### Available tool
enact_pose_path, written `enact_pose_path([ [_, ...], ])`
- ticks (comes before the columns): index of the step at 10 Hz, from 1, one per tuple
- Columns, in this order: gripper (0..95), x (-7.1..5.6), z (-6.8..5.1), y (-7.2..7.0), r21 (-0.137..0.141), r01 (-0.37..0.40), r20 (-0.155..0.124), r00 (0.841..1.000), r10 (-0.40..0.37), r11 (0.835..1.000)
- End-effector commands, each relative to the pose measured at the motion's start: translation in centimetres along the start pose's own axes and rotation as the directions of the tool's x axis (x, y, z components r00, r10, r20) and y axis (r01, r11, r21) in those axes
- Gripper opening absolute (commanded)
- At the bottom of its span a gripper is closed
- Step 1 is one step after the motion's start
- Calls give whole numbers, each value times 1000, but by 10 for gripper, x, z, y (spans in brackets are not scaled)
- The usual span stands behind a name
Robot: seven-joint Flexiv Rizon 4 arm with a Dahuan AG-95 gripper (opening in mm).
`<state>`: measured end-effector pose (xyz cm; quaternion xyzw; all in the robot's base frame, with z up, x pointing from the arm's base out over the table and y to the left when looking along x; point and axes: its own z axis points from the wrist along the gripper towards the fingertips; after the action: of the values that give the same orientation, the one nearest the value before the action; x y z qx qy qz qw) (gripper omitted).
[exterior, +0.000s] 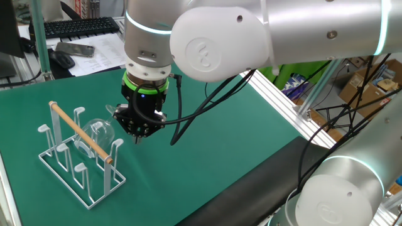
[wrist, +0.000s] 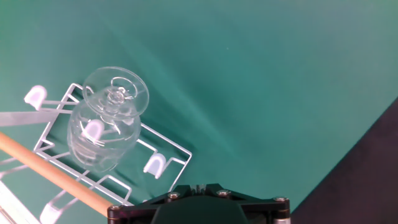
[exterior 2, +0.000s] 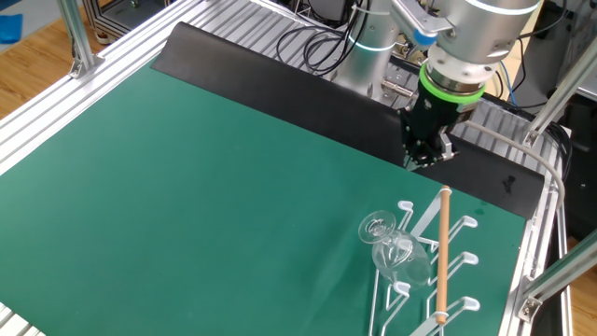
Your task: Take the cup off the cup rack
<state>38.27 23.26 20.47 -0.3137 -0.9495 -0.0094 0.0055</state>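
- A clear stemmed cup (wrist: 107,122) sits upside down on a white wire cup rack (exterior: 80,161), its bowl slipped over one of the rack's upright pegs and its flat round foot pointing up.
- A light wooden dowel (exterior: 80,133) runs along the top of the rack; in the hand view the cup stands just beside the dowel, on the side facing the open green mat (exterior 2: 187,177).
- The robot's gripper (exterior: 139,132) hangs above the mat just beside the rack, pointing straight down, clear of both cup and rack.
- Its jaws are drawn fully together and hold nothing.
- In the other fixed view the gripper (exterior 2: 424,159) hovers near the far end of the dowel, close to the black strip (exterior 2: 280,79) that borders the mat.
- The hand view shows the dark underside of the gripper body at the lower edge; the closed fingertips just show there.
- Beyond the rack, a keyboard (exterior: 78,26) rests on a neighbouring desk.
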Motion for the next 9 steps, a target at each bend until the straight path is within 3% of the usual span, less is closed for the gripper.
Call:
enact_pose_path([
  [1, 0, -1, 0, 2, 10, 23, 4, 1000, -23, 1000],
  [6, 0, -1, 0, 2, 2, 46, 21, 999, -46, 999],
  [9, 0, -1, 0, 2, -3, 104, 27, 994, -104, 995],
])
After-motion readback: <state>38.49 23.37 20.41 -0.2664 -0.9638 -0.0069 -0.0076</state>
